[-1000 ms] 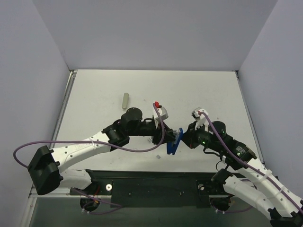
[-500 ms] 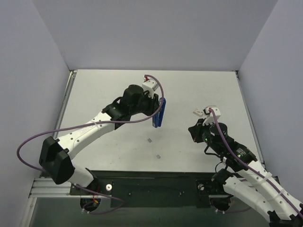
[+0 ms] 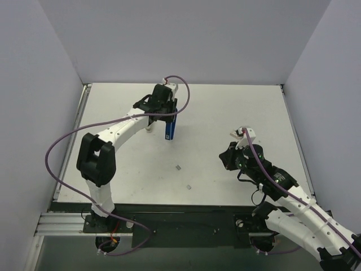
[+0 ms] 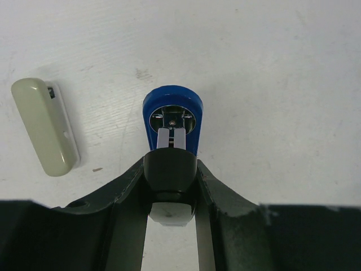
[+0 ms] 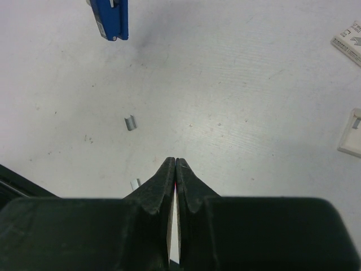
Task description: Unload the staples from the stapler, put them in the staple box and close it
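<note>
a: where is the stapler [image 3: 169, 129]?
b: i read it clamped in the left gripper [image 3: 168, 113], fingers half-closed around it, long axis slanting down at the far side of the table [image 3: 254, 107], beige case [image 4: 45, 127] just beside.
a: and the staples [image 5: 130, 122]?
b: two loose slivers mid-table, ahead-left of the right gripper [image 5: 176, 164], which is pinched together and empty. right arm is nearer. the surface is flat, with room around them.

Bright, even, diffuse light; one soft shadow on the matte white tabletop [image 5: 254, 101] far ahead of the right pincer [image 5: 175, 162], whose near body blurs.
</note>
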